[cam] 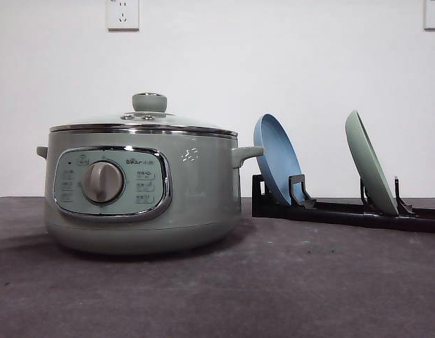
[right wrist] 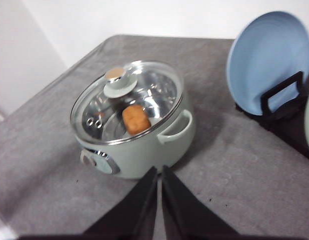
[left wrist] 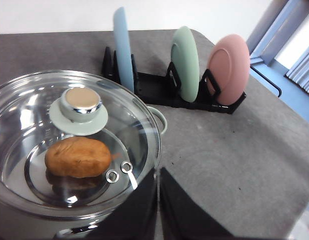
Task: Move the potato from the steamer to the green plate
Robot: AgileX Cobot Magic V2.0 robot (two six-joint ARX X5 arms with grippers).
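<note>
The task sits at its first step, by my judgement: the potato (left wrist: 77, 157) lies inside the steamer (cam: 143, 190), on the shiny metal rack under the glass lid (left wrist: 54, 130), which is on and closed. My left end effector (left wrist: 158, 200) hangs in front of the steamer with its dark fingers pressed together, grasping nothing. My right end effector (right wrist: 159, 200) hovers over the bench (cam: 288, 282) near the steamer, also clenched and empty.

The next move calls for opening one end effector, taking the lid by its knob (left wrist: 80, 102) and lifting it clear before anything can reach the potato. The green plate (left wrist: 185, 62) stands on edge in a black rack (left wrist: 159, 90), between a blue plate (left wrist: 123, 47) and a pink plate (left wrist: 228, 67), so it probably has to come out and lie flat too.

The potato is an orange-brown oval with matte skin. The steamer is round, sage green, with a chrome-rimmed panel and a central dial (cam: 103, 182). The plates look smooth and glossy; the bench cover is grey and slightly rough.
</note>
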